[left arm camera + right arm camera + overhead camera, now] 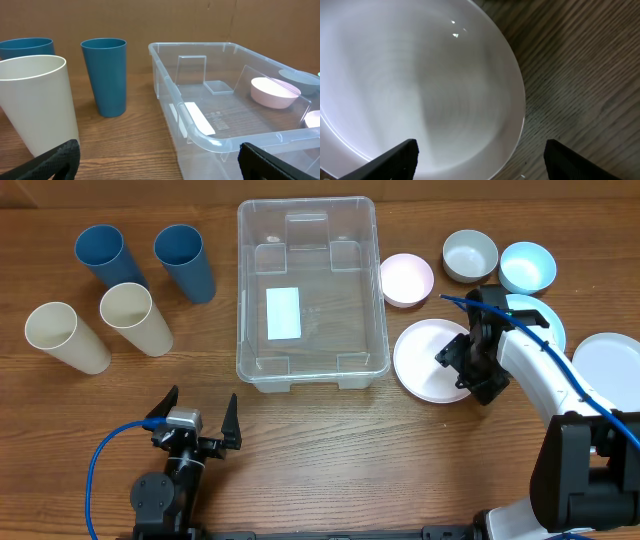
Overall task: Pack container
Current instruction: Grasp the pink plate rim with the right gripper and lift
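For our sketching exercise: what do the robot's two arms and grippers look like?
Left arm: black, with a silver wrist block. Right arm: white links, black joints. The left gripper and right gripper have black tapered fingers. A blue cable trails each arm.

Overhead looks straight down on my brown wooden table [320,445]. My left wrist cam is low, facing level at the clear rectangular plastic bin [210,140], shared with overhead. Right wrist cam points down, close on the pale round plate [420,75]

no text can be read; the container's [310,290] label [283,313] looks blank.
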Available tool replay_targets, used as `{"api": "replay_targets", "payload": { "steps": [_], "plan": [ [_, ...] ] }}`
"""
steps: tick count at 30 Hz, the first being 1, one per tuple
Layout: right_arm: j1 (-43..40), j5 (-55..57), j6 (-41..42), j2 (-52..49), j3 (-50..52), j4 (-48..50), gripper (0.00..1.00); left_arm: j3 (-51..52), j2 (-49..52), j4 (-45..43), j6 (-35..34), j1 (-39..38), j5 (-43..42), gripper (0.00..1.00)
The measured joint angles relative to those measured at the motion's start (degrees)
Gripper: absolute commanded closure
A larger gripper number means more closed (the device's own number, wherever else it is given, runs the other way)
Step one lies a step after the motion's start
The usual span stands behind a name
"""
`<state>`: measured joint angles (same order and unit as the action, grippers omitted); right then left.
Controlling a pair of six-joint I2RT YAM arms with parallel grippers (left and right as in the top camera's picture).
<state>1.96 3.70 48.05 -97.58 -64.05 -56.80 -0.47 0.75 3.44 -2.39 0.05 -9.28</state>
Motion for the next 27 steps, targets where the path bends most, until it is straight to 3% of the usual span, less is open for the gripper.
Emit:
{"api": "replay_targets", "payload": {
  "steps": [7,17,23,27],
  "plan": [
    [0.0,0.35,3.21,-0.02,4.79,4.02,0.33,0.0,0.0,0.0,-0.02,0.0,0.02,0.0],
    [0.0,0.37,4.37,-0.09,9.75,9.05,0.61,0.0,0.0,0.0,0.0,0.0,0.0,0.0],
    [0.02,0.42,4.72,0.02,11.43,11.76,0.93,0.0,0.0,0.0,0.0,0.0,0.0,0.0],
    [-0.15,0.85,4.63,0.87,11.69,12.44,0.96,0.0,0.0,0.0,0.0,0.0,0.0,0.0]
  ]
}}
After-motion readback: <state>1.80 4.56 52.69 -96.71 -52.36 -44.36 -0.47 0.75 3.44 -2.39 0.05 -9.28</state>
